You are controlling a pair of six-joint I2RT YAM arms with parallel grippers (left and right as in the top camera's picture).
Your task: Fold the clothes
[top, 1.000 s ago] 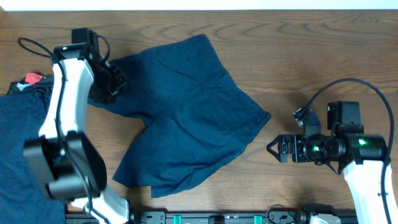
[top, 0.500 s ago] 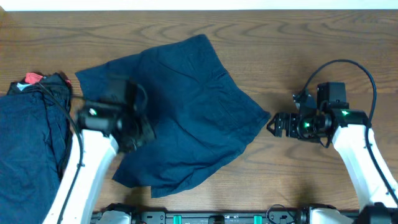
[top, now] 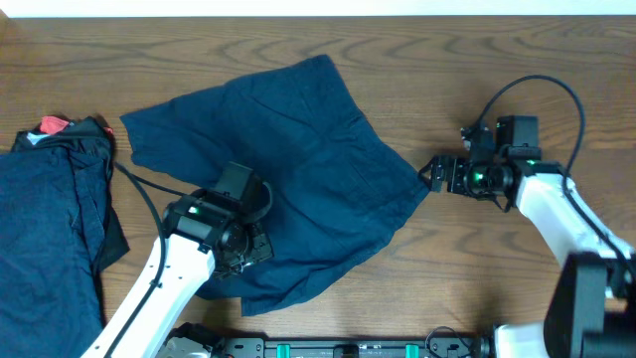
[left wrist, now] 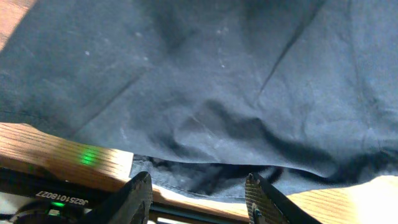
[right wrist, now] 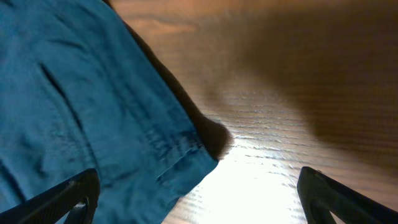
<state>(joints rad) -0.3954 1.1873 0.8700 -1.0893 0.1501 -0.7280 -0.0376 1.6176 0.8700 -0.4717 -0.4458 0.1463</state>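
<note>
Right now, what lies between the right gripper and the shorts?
Nothing: in the right wrist view a corner of the shorts reaches the open right gripper, on bare table.

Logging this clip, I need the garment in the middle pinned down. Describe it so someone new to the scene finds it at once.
On the wooden table, look to the middle. There lie dark navy shorts, spread open and fairly flat. The other dark clothes sit bunched in a pile at the left edge, a red piece at its top.
</note>
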